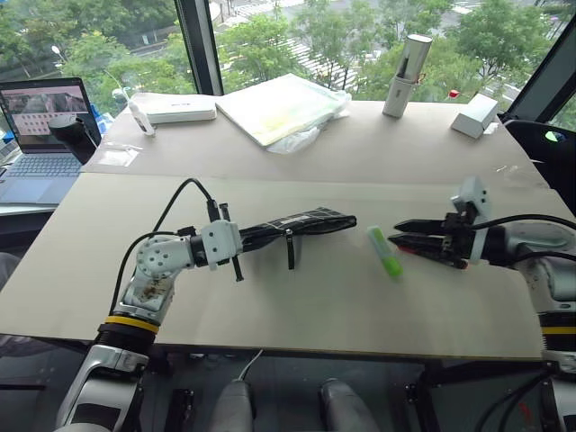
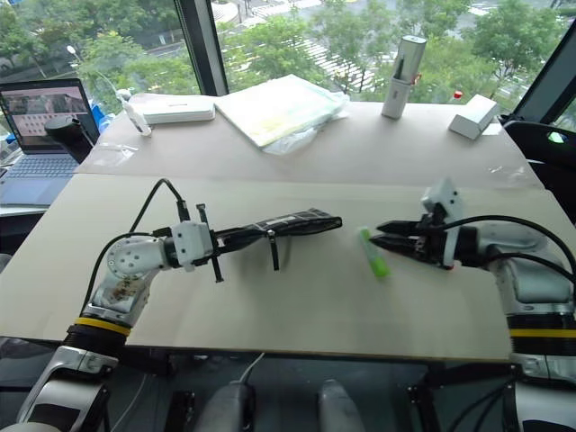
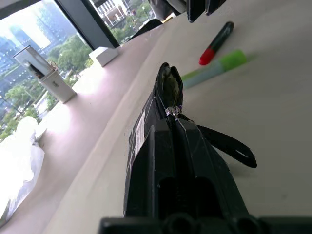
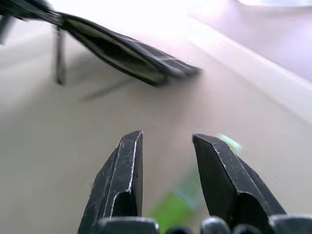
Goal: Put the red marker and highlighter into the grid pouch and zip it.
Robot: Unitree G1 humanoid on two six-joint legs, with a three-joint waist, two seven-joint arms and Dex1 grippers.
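Left pincer (image 1: 241, 244) of mine squeezes the grid pouch (image 1: 301, 225), lifted. Right pincer (image 1: 402, 232) is half open, empty, beside the highlighter (image 1: 384, 252). My left wrist view shows the red marker (image 3: 216, 43) next to it.

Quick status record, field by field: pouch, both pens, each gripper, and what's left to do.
grid pouch: held by one end in the left gripper, lifted off the table, mouth open
highlighter: lying on the table between the pouch's free end and the right gripper, not in the pouch
red marker: lying on the table beside the highlighter, not in the pouch
left gripper: shut on the pouch
right gripper: fingers apart, nothing between them, above the highlighter
remaining: both pens to load, then zip
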